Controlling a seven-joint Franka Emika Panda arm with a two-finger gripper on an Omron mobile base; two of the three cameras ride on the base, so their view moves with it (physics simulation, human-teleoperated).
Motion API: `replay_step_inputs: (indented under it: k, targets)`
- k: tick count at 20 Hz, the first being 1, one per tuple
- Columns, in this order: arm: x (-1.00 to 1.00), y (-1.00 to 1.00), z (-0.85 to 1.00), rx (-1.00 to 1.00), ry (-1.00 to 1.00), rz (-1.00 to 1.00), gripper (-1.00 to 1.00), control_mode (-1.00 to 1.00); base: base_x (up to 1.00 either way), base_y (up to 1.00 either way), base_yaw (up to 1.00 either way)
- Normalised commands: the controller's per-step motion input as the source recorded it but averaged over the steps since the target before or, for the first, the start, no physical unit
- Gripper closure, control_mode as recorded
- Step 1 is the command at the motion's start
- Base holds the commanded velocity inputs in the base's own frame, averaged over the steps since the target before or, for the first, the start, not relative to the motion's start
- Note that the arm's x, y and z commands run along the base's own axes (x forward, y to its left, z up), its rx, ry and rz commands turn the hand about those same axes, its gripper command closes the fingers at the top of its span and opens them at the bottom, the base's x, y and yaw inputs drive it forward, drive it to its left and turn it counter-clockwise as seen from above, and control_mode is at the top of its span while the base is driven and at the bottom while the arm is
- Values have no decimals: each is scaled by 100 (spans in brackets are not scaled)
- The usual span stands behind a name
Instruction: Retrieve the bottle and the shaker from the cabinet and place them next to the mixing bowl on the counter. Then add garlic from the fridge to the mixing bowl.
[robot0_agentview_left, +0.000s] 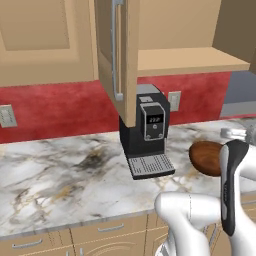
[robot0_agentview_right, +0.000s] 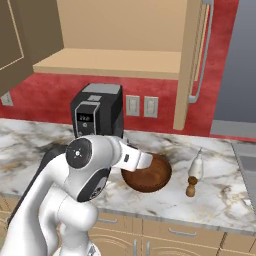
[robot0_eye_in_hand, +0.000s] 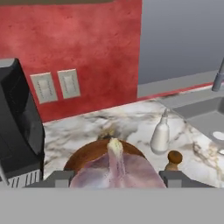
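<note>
At the bottom middle of my hand view, my jaws are squeezed on the garlic (robot0_eye_in_hand: 116, 173), a pale pinkish bulb with a small yellow tip. My gripper (robot0_eye_in_hand: 116, 177) sits on both sides of it.

Right behind the garlic is the mixing bowl (robot0_eye_in_hand: 89, 153), round and dark brown. In the right base view the mixing bowl (robot0_agentview_right: 150, 175) is in the middle, on the surface (robot0_agentview_right: 225, 195).

To the lower right of my hand view stands the shaker (robot0_eye_in_hand: 174, 159), and the white bottle (robot0_eye_in_hand: 160, 134) is just beside it, a bit farther back. Both stand near the bowl.

On the left is a black coffee machine (robot0_eye_in_hand: 17, 127). Behind it is a red wall (robot0_eye_in_hand: 87, 39) with two switches (robot0_eye_in_hand: 56, 85).

High up in the right base view, the cabinet (robot0_agentview_right: 115, 60) is open.
</note>
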Motion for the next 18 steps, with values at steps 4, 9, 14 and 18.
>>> replay_step_inputs:
  k: [4,9,14,18]
  targets:
    - [37,16,-34,-10,22,-2,100,-100,0,0,0]
    - [41,8,-25,-4,16,-2,100,-100,0,0,0]
    - [25,-15,-36,0,6,1,100,-100,0,0,0]
    - [14,-27,-40,0,6,2,100,-100,0,0,0]
